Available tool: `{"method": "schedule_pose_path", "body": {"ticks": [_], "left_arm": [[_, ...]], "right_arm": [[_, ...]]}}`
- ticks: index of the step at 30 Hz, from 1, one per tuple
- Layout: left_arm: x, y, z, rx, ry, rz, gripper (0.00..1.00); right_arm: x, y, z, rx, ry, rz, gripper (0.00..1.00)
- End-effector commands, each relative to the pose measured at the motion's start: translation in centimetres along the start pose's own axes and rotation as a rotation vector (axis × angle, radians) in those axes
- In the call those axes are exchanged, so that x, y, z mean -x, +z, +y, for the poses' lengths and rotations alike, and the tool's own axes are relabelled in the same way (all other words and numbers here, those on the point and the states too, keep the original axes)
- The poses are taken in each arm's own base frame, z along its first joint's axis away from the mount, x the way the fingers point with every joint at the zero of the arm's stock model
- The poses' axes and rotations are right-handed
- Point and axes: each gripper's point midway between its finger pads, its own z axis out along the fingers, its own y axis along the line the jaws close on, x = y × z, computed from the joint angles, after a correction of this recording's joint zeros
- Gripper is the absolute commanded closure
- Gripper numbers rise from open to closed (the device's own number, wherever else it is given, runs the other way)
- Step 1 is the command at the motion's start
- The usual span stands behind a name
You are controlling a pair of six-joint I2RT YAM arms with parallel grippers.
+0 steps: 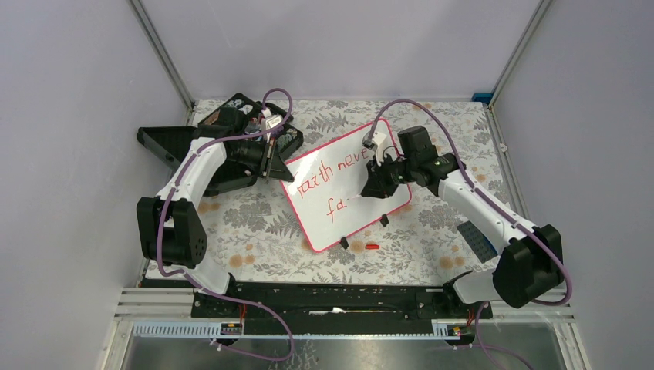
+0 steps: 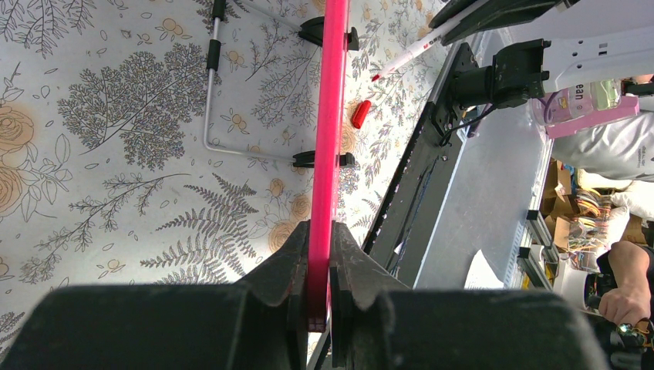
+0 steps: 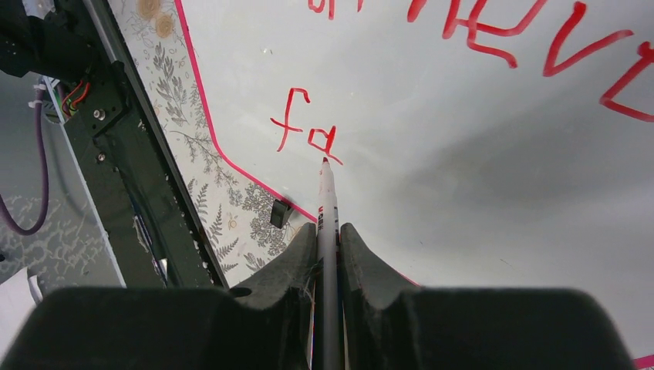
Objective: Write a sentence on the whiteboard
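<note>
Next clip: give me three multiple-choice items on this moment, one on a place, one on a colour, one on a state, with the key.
1. Where does the red cap lie?
A. On the floral tablecloth, beside the whiteboard
B. On the whiteboard
C. Off the table
2. What colour is the writing?
A. Black
B. Red
C. Blue
3. What is the left gripper doing?
A. Hanging open
B. Clamping the whiteboard's rim
C. Resting on the tablecloth

Key: 1 A, the top view shows it just off the board's near edge; 2 B, the letters are red; 3 B, the pink rim sits pinched in it.
</note>
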Motion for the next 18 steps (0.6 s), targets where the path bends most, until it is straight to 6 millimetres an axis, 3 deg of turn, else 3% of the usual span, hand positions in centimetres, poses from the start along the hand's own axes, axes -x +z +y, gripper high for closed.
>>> {"method": "schedule_pose_path", "body": {"ticks": [1,18], "left_arm": [[0.0,0.2,1.4,0.065,0.075,0.012,1.00],[0.0,0.3,1.5,0.068,0.073,0.018,1.00]], "right_arm": [[2.3,-0.9,0.6,0.051,-0.017,-0.062,1.00],[1.7,0.3,0.0,0.058,0.012,-0.076,1.00]]}}
